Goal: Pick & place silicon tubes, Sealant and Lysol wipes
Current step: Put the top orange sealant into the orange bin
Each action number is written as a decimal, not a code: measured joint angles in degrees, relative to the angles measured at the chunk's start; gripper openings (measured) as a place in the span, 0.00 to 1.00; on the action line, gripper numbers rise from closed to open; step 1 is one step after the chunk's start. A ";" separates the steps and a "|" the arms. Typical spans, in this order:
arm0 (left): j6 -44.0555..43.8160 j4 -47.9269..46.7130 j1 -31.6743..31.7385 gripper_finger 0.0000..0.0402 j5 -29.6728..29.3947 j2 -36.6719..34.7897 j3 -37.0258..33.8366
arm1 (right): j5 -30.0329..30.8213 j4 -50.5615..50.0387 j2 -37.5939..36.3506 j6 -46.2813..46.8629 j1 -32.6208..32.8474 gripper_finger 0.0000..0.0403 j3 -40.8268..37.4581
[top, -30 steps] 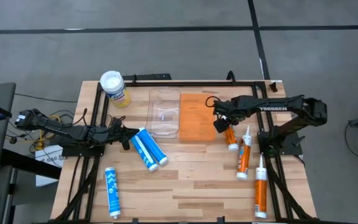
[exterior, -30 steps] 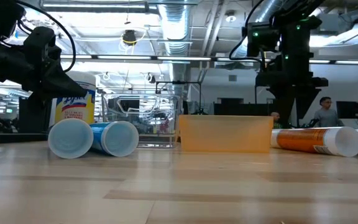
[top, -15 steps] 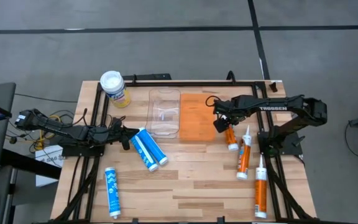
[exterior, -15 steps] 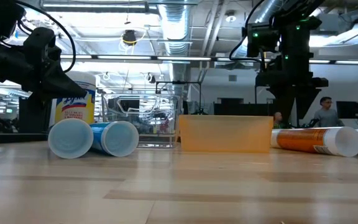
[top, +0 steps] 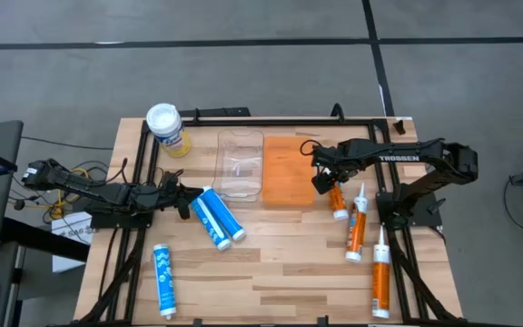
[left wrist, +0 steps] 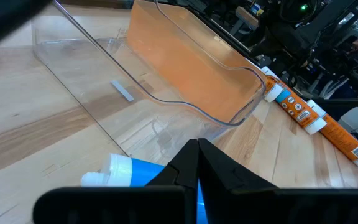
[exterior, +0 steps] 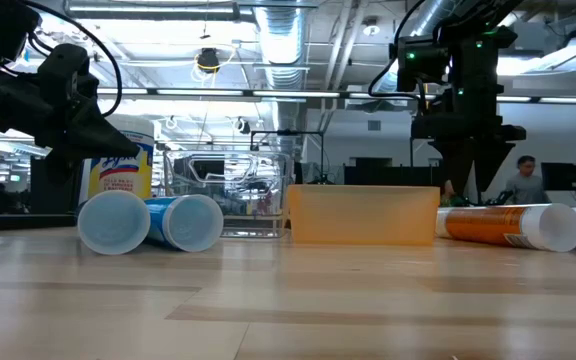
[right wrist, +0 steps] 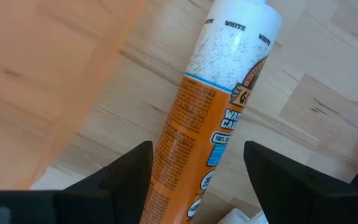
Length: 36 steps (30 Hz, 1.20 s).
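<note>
Overhead, I take the orange bin [top: 290, 171] at the middle of the wooden table [top: 280, 272] as my landmark. My right gripper [top: 323, 184] hangs just off the bin's right wall, its fingers standing partly apart on either side of an orange sealant tube [top: 337, 203] that lies flat on the wood; the wrist camera shows that tube [right wrist: 213, 118] running between the two dark fingers [right wrist: 126, 171], and I cannot tell whether they touch it. Two more orange sealant tubes [top: 357, 223] lie farther right of the bin and toward the table's near edge, roughly parallel. A clear bin [top: 241, 163] stands touching the orange bin's left wall. My left gripper [top: 185, 199] waits left of the clear bin with its fingers pressed together and holding nothing, its tips just beside a pair of blue silicone tubes [top: 216, 218] lying side by side. A third blue silicone tube [top: 163, 279] lies well apart, toward the near left corner. The Lysol wipes [top: 167, 129] canister stands upright at the far left corner, well left of both bins. From table height, a person [exterior: 521, 180] shows in the room beyond.
</note>
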 joint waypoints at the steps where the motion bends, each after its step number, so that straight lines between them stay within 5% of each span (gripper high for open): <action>1: 0.00 0.00 0.01 0.00 0.00 -0.01 -0.01 | 0.00 0.01 0.00 0.01 0.02 0.61 0.00; 25: -0.11 0.00 0.00 0.00 0.00 -0.01 0.00 | 3.39 1.28 -0.02 3.78 1.22 0.61 0.00; 36: -0.15 0.02 0.01 0.00 0.56 -0.01 0.01 | 3.62 1.62 0.09 17.10 0.50 0.61 -4.78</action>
